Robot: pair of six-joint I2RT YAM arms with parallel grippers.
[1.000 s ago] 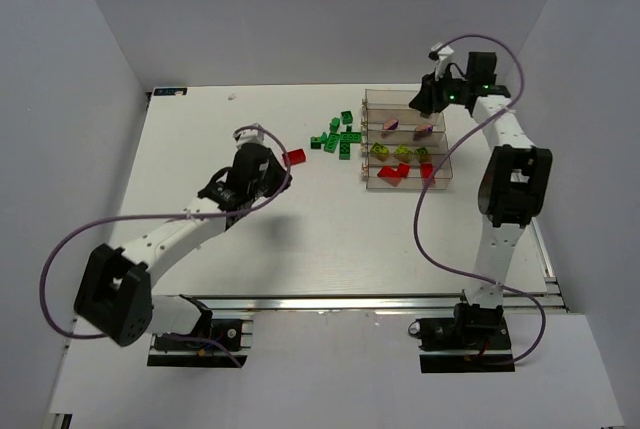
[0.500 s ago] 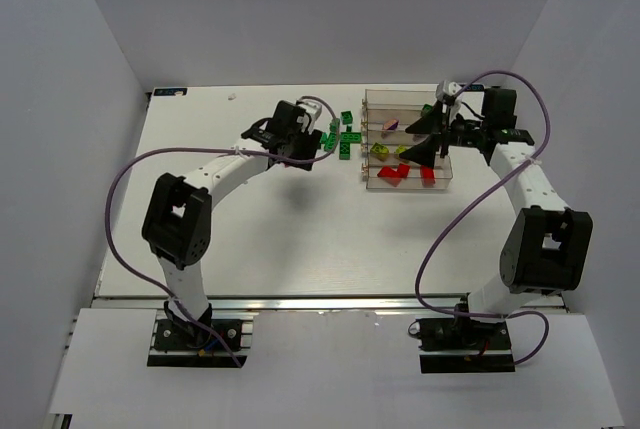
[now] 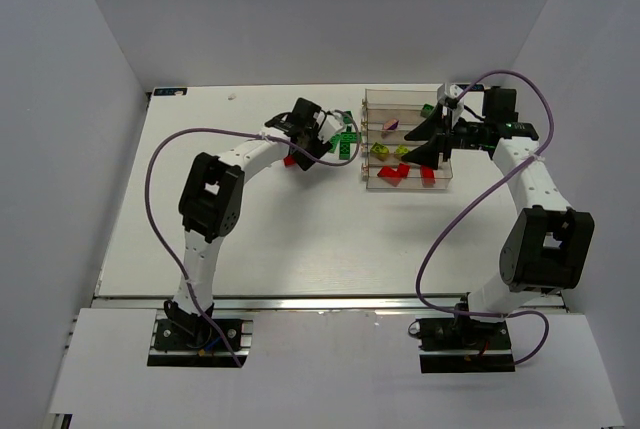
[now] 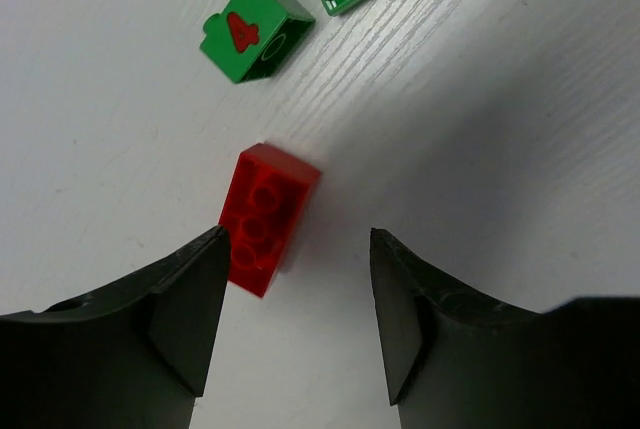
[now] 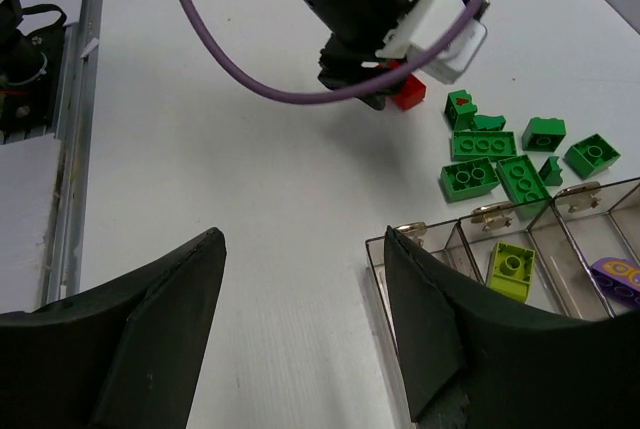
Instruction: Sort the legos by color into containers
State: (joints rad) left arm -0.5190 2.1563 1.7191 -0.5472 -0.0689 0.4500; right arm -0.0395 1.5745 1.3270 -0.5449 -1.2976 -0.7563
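Observation:
A red lego (image 4: 265, 214) lies flat on the white table, just off the tip of my left gripper's left finger and apart from it. My left gripper (image 4: 300, 239) (image 3: 303, 152) is open over bare table beside that brick. Several dark green legos (image 3: 340, 139) (image 5: 500, 164) lie scattered left of the containers (image 3: 366, 139). In the clear bins lie purple (image 3: 390, 124), yellow-green (image 5: 512, 262) and red (image 3: 390, 174) bricks. My right gripper (image 3: 406, 147) (image 5: 305, 239) hangs open over the bins, pointing left, with nothing between its fingers.
Two green bricks (image 4: 255, 34) sit just beyond the red one. The containers' near-left corner (image 5: 470, 239) lies under my right gripper's right finger. Grey walls close the table on three sides. The left arm's purple cable (image 3: 200, 139) loops over the table.
My left gripper has opened and come down beside the red brick on the table. My right gripper has opened and swung round to lie over the bins.

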